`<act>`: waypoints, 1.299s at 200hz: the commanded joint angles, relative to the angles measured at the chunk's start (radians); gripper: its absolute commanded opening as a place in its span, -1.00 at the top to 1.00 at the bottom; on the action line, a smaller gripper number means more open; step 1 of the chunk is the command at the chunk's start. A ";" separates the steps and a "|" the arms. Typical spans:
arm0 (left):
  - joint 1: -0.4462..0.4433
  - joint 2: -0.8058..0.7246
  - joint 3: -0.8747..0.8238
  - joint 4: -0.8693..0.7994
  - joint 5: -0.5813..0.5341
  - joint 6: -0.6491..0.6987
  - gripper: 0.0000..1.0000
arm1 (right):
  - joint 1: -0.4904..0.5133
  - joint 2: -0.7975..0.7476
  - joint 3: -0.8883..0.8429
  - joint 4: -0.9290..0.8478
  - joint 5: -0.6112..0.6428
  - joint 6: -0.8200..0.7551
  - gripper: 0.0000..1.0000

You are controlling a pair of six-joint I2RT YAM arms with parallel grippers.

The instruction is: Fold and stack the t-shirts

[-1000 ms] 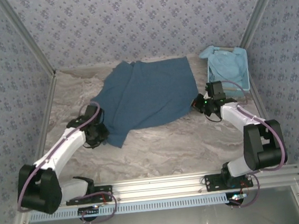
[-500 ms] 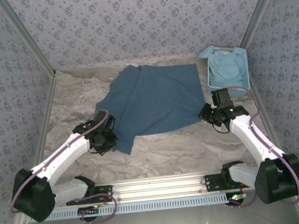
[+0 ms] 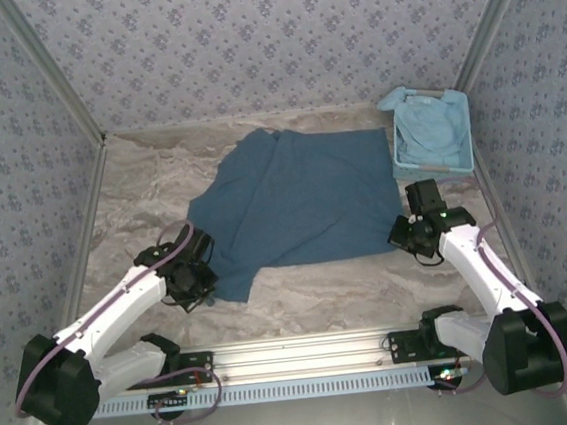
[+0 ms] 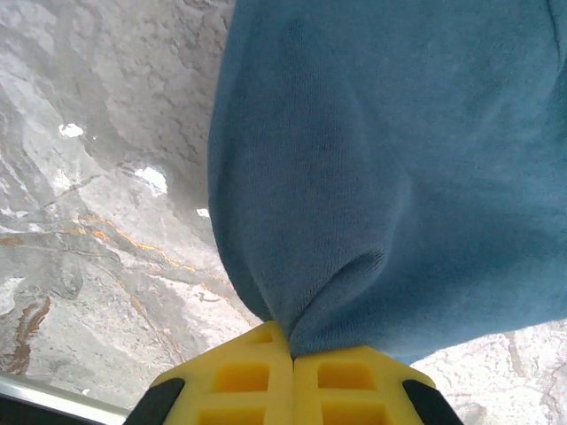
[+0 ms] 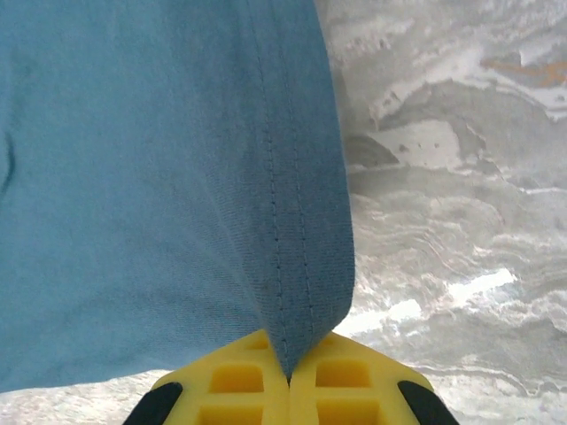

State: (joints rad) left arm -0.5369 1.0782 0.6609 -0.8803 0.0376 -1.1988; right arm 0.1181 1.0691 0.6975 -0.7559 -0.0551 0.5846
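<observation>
A dark teal-blue t-shirt (image 3: 298, 206) lies spread across the middle of the marble table. My left gripper (image 3: 213, 280) is shut on its near left corner; in the left wrist view the cloth (image 4: 390, 177) bunches into the closed yellow pads (image 4: 239, 376). My right gripper (image 3: 398, 234) is shut on the near right corner, and the right wrist view has the stitched hem (image 5: 292, 221) pinched between its yellow fingers (image 5: 354, 376). A paler sky-blue t-shirt (image 3: 428, 128) lies crumpled in the basket at the back right.
The pale-blue plastic basket (image 3: 432, 169) stands at the back right by the right wall. Patterned walls with metal posts close in the table on three sides. Bare marble (image 3: 331, 288) runs between the shirt's near edge and the front rail (image 3: 307, 356).
Both grippers have pulled the dark shirt toward the near edge and spread its near edge wider. The left gripper moved right and nearer, the right gripper nearer and slightly outward.
</observation>
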 commanded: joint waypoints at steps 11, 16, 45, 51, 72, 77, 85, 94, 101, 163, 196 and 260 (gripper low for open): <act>-0.002 -0.004 -0.009 -0.029 0.046 -0.008 0.92 | -0.015 0.006 -0.038 -0.054 0.026 -0.010 1.00; -0.004 -0.007 -0.009 -0.031 0.057 -0.008 0.82 | -0.019 0.011 -0.038 -0.055 0.029 -0.004 1.00; -0.014 -0.035 0.090 -0.129 0.032 0.009 0.00 | -0.043 0.024 0.004 -0.128 0.057 0.075 0.56; -0.012 -0.042 0.130 -0.150 0.005 0.019 -0.06 | -0.043 0.013 0.016 -0.144 0.067 0.086 0.46; 0.030 -0.003 0.266 -0.141 -0.029 0.066 -0.08 | -0.028 -0.062 0.059 -0.174 0.124 0.178 0.17; 0.050 0.023 0.292 -0.123 -0.018 0.080 -0.07 | -0.021 -0.080 0.071 -0.181 0.134 0.193 0.13; 0.081 0.075 0.330 -0.084 0.000 0.099 -0.05 | -0.014 -0.100 0.083 -0.170 0.135 0.207 0.11; 0.116 0.147 0.380 -0.028 0.021 0.127 0.00 | -0.008 -0.116 0.092 -0.139 0.125 0.214 0.11; 0.138 0.217 0.424 0.016 0.033 0.147 0.07 | -0.002 -0.119 0.092 -0.089 0.108 0.210 0.11; 0.251 0.947 1.063 0.299 0.083 0.374 0.44 | 0.025 0.165 0.139 0.387 -0.107 0.115 0.23; 0.262 1.291 1.481 0.227 0.121 0.416 0.48 | 0.048 0.357 0.245 0.415 -0.106 0.083 0.24; 0.306 1.592 1.813 -0.054 0.080 0.422 0.63 | 0.057 0.620 0.393 0.405 -0.108 0.071 0.24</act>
State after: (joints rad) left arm -0.2642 2.6717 2.4855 -0.7853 0.1383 -0.7998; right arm 0.1684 1.6333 1.0348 -0.3393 -0.1551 0.6796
